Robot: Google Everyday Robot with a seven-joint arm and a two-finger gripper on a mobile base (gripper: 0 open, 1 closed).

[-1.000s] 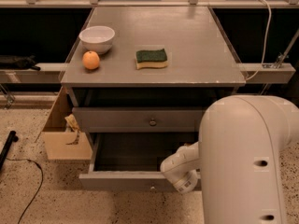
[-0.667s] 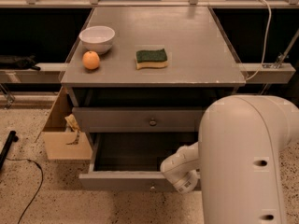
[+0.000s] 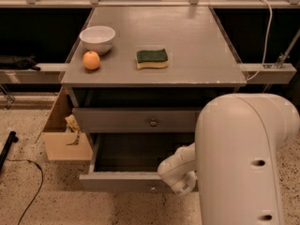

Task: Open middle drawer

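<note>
Arm and drawer sit nearly as in the earlier frames. The middle drawer [image 3: 117, 181] is pulled well out below the desk's [image 3: 197, 41] front edge, its tray open and dark. The gripper [image 3: 183, 187] is at the right part of the drawer front, just beside the knob [image 3: 152, 189]; whether it is spread or closed cannot be told. The drawer above [image 3: 122, 120] is closed. Near the desk's left edge are a white bowl [image 3: 97, 38] and an orange [image 3: 91, 60]; a sponge [image 3: 152, 58] is in the middle.
</note>
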